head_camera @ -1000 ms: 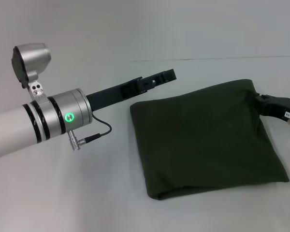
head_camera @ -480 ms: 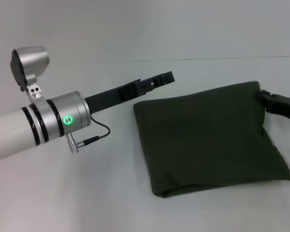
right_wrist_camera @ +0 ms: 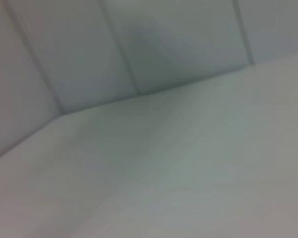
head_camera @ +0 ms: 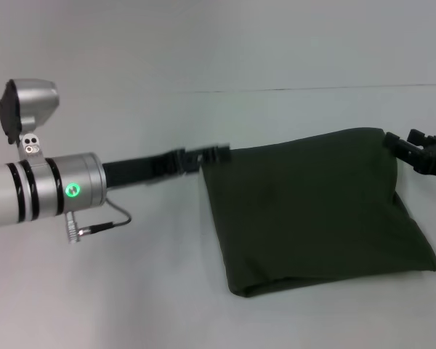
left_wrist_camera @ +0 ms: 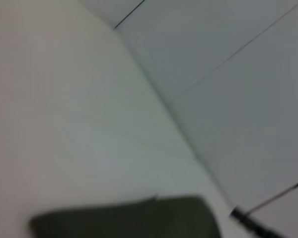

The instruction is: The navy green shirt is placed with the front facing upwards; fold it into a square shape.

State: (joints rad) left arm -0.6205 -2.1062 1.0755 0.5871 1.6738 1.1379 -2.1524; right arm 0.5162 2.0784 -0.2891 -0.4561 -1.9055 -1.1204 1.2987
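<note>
The navy green shirt (head_camera: 312, 211) lies folded into a rough square on the white table, plain dark cloth facing up and no lettering showing. My left gripper (head_camera: 212, 155) reaches in from the left, low over the table, with its tip at the shirt's far left corner. My right gripper (head_camera: 413, 144) sits just off the shirt's far right corner, at the frame's right edge. In the left wrist view the shirt (left_wrist_camera: 124, 219) is a dark green band, with the right gripper (left_wrist_camera: 252, 224) a black shape beyond it. The right wrist view holds only table and wall.
The white table (head_camera: 131, 291) runs wide to the left and in front of the shirt. Its far edge meets a pale wall (head_camera: 218, 43) behind.
My left arm has swung down and pulled back, bringing its gripper from beyond the shirt to the far left corner. The right gripper drew slightly right, off the far right corner.
</note>
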